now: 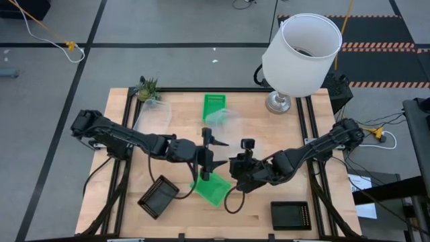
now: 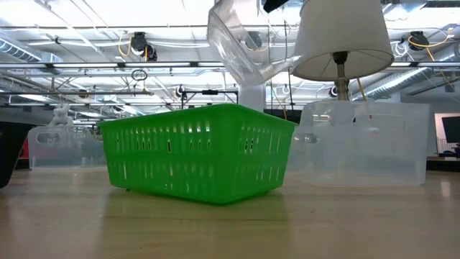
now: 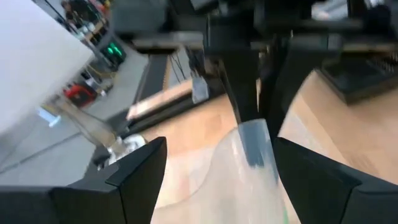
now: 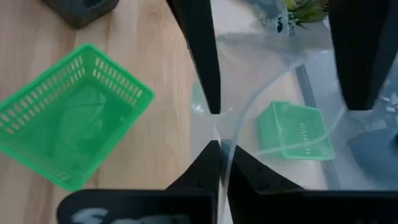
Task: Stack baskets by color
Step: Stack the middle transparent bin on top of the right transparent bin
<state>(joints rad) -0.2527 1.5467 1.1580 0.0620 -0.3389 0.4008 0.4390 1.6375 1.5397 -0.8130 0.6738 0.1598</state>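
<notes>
A clear basket (image 2: 241,43) hangs tilted in the air above the table's middle, with my right gripper (image 4: 221,146) shut on it. My left gripper (image 1: 209,153) is open, its fingers (image 4: 202,59) standing either side of that basket; whether they touch it does not show. One green basket (image 1: 212,189) sits on its bottom near the front edge, below the grippers, and another (image 1: 213,105) sits at the far middle. Two black baskets (image 1: 158,197) (image 1: 291,215) rest near the front edge. Another clear basket (image 1: 152,114) sits at the far left. My right gripper pinches the clear basket's rim (image 4: 231,134) between its two shut fingers, one thin wall between them. The fingers slant down from the table's right side. The basket is lifted clear of the table and tilted, hanging between my left gripper's fingers.
A large white lamp (image 1: 300,52) stands at the far right corner and a small potted plant (image 1: 148,87) at the far left. A further clear basket (image 2: 366,144) shows on the table in front of the lamp's foot in the low view.
</notes>
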